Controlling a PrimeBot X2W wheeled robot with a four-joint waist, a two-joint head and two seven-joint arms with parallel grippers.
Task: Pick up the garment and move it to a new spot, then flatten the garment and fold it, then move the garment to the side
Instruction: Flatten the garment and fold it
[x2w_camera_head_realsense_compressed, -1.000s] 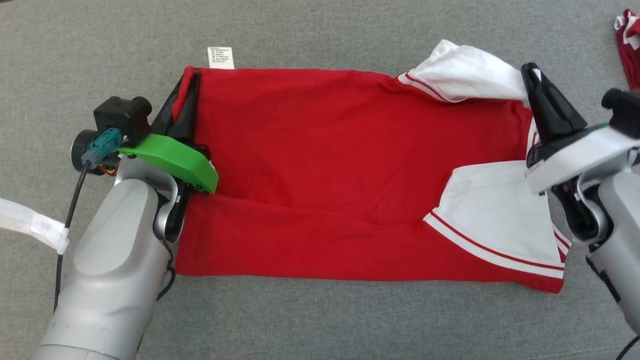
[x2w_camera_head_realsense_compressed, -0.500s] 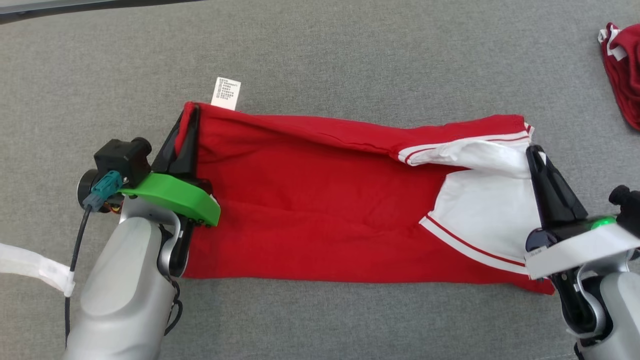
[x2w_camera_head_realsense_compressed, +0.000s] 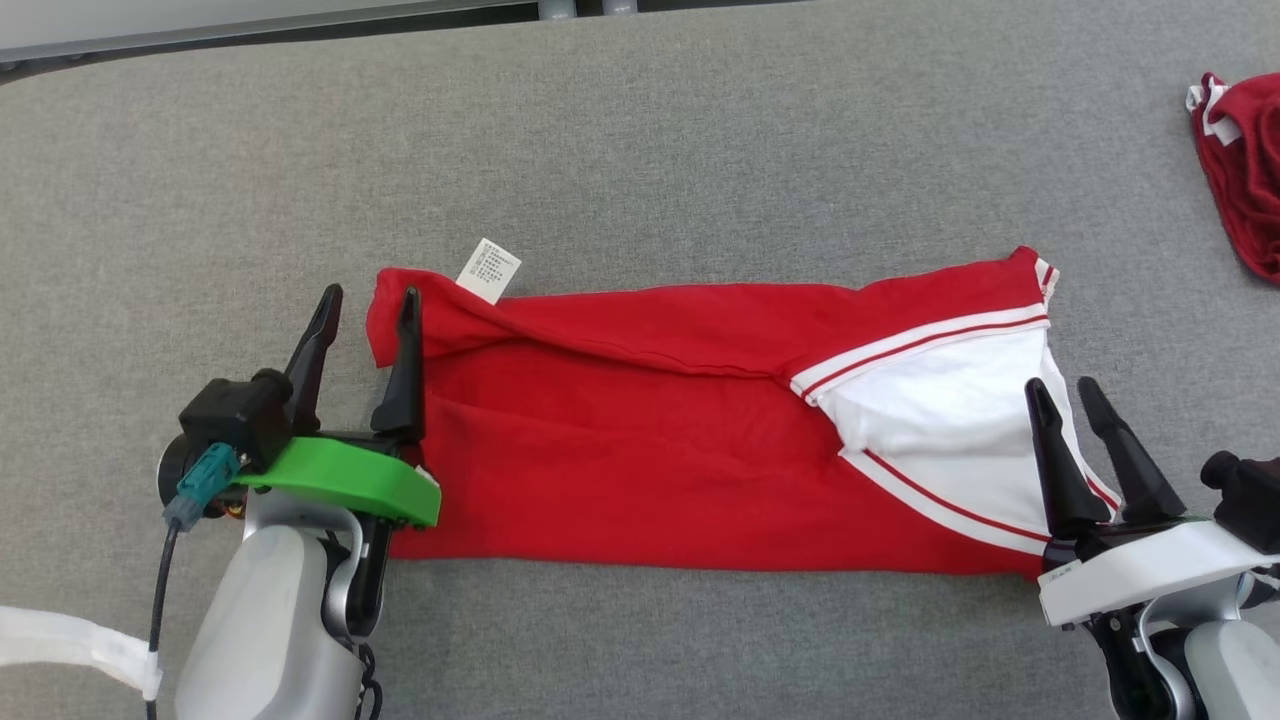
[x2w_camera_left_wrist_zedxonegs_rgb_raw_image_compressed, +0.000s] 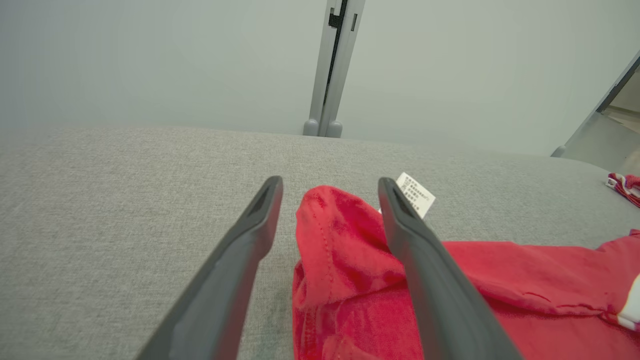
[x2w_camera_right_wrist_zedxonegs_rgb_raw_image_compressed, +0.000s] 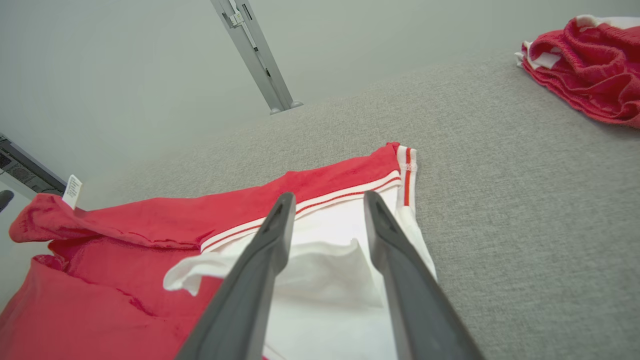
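Across the middle of the desk (x2w_camera_head_realsense_compressed: 700, 120) lay the garment (x2w_camera_head_realsense_compressed: 620, 450), a long red band running left to right, with its white striped panel at the right end. Its near edge ran fairly straight. The far edge was a rolled ridge that rose toward the right corner, and a white label (x2w_camera_head_realsense_compressed: 489, 270) poked out past it near the left end.

At the left end sat the left gripper (x2w_camera_head_realsense_compressed: 367, 300), its fingers spread wide. One finger (x2w_camera_head_realsense_compressed: 312, 345) stood off the cloth over bare grey. The other (x2w_camera_head_realsense_compressed: 405, 360) lay at the bunched red corner, which in the left wrist view humped up between the two without being pinched.

At the right end, the right gripper (x2w_camera_head_realsense_compressed: 1062, 388) pointed up over the white panel, fingers parted more narrowly and not closed on anything. In the right wrist view a loose white fold lay between and beneath them.

Room to move? Plenty: open grey lay beyond the far edge up to the desk's back rim, a clear strip ran along the near edge, and there was space off the left end. To the far right, well apart, sat a second red pile (x2w_camera_head_realsense_compressed: 1240, 170).
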